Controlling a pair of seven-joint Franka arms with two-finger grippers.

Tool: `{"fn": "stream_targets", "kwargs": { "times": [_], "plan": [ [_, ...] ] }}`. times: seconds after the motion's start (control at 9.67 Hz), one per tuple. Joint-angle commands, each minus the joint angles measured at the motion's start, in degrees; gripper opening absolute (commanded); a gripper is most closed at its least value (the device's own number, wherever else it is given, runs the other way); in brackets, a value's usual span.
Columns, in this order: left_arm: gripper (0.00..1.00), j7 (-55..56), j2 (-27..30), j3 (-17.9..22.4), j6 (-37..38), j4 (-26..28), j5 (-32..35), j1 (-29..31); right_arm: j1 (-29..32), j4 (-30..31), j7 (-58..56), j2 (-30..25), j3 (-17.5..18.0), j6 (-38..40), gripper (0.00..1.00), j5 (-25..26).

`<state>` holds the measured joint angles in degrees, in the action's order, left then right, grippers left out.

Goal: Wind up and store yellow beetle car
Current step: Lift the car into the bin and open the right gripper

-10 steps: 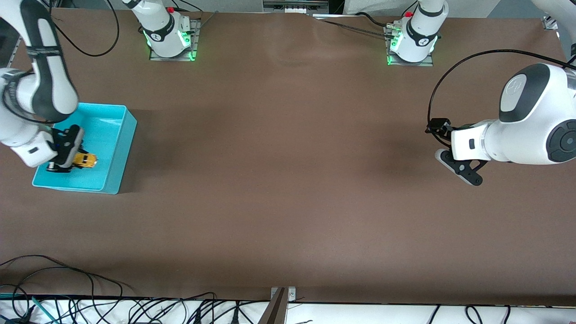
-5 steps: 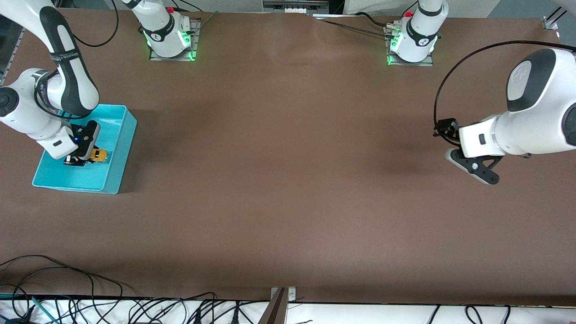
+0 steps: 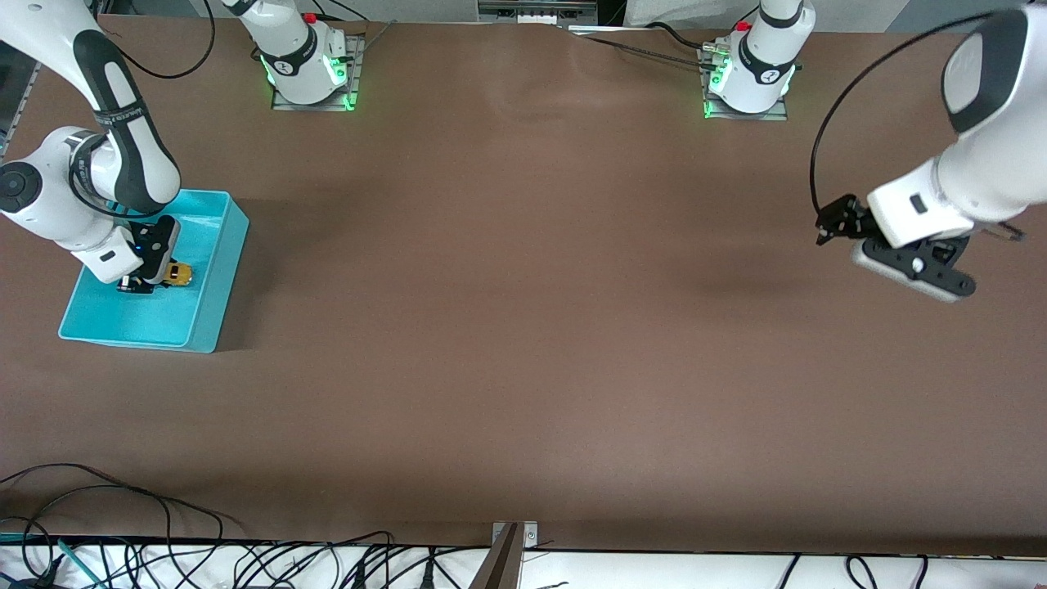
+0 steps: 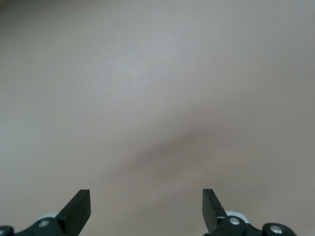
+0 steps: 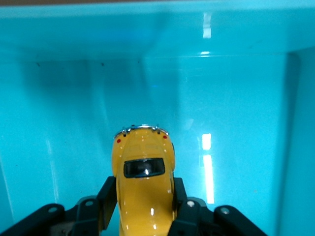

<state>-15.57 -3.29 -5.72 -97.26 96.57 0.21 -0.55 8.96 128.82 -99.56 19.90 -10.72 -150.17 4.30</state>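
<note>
The yellow beetle car [image 3: 179, 273] is inside the turquoise bin [image 3: 208, 315] at the right arm's end of the table. My right gripper [image 3: 154, 281] reaches down into the bin and is shut on the car. In the right wrist view the car [image 5: 143, 162] sits between the two black fingers [image 5: 107, 195], which press on its sides, with the bin's floor [image 5: 236, 147] close under it. I cannot tell whether the wheels touch the floor. My left gripper [image 3: 920, 274] hangs open and empty over bare table at the left arm's end; its wrist view shows the gripper [image 4: 145, 199] over brown tabletop only.
The bin holds nothing else that I can see. Both arm bases [image 3: 307, 65] stand along the table's edge farthest from the front camera. Cables [image 3: 123, 523] lie along the table's edge nearest the front camera.
My right gripper has carried the car lower into the bin. My left arm has risen and swung toward its own end of the table.
</note>
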Motion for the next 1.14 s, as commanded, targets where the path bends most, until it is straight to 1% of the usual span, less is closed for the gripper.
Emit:
{"fn": "stream_targets", "kwargs": {
  "times": [0.0,0.1,0.21,0.31,0.41,0.52,0.62,0.72,0.83,0.93,1.03],
  "plan": [
    [1.0,7.6,8.6,1.2,-1.0,5.8,-1.1,-2.7,0.4,0.8,-0.6,0.2,-0.5,-1.6,0.0,0.9],
    [1.0,8.1,8.7,1.2,0.2,5.3,-1.4,-2.7,0.4,0.8,-0.6,0.5,-0.5,-1.6,0.0,0.9],
    [1.0,8.2,8.1,1.3,2.4,3.6,-3.3,-1.7,0.5,1.1,-0.6,0.7,-0.6,-1.6,0.0,0.9],
    [1.0,8.2,7.9,1.3,3.6,3.3,-3.5,-1.2,0.5,1.2,-0.6,0.7,-0.8,-1.6,0.18,0.9],
    [1.0,8.2,7.8,1.2,4.4,3.1,-3.3,-1.2,0.5,1.2,-0.5,0.7,-0.8,-1.6,0.31,0.9],
    [1.0,8.2,7.9,1.1,6.5,3.0,-3.5,-1.2,0.7,1.2,-0.2,0.7,-0.9,-1.5,0.67,0.9],
    [1.0,8.3,7.6,0.9,7.3,2.2,-2.8,-1.2,0.7,1.2,0.0,0.7,-0.9,-1.5,0.93,0.7],
    [1.0,8.2,6.7,0.8,9.1,0.8,-2.7,-1.2,0.7,1.2,0.1,0.4,-0.9,-1.3,1.0,0.6],
    [1.0,8.3,5.7,0.9,9.9,-0.5,-2.7,-1.2,0.6,1.2,0.2,-0.5,-0.9,-1.0,1.0,0.6],
    [1.0,8.8,5.6,1.0,10.1,-0.5,-2.6,-1.0,0.6,1.1,1.5,-2.9,-0.8,0.0,1.0,0.5],
    [1.0,10.5,5.7,0.9,10.2,-0.5,-2.6,-1.0,0.5,0.8,5.5,-6.4,-0.4,4.7,1.0,0.5]
  ]
}}
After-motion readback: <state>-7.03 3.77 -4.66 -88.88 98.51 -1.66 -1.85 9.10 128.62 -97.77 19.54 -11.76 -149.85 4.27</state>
